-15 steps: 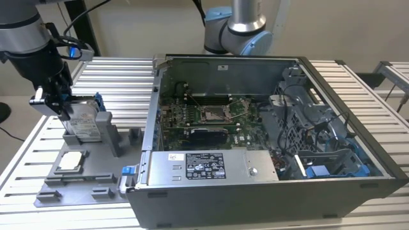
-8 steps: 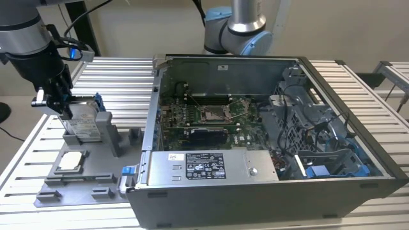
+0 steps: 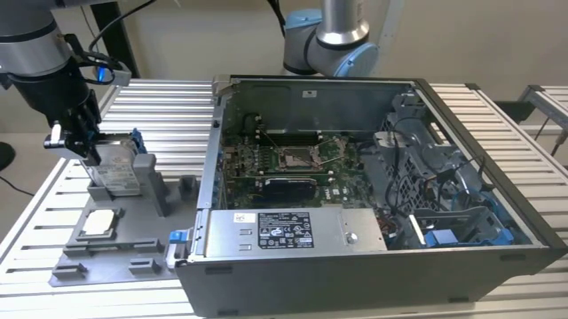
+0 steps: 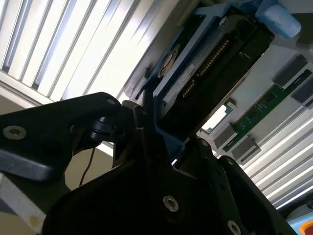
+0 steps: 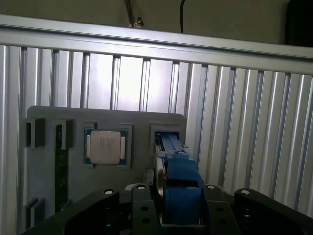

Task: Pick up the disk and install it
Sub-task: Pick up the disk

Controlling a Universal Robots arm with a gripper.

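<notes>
gripper (image 5: 177, 200) clamped on the disk (image 3: 120, 173), which stands upright in a slot of the grey tray (image 3: 129, 251). risk: an off-centre hold could let it tilt and jam against the slot walls.

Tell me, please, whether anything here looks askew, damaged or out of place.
Nothing stands out. The disk stands upright in its slot on the grey tray, with the gripper at its top; the chip lies flat in its pocket.
</notes>
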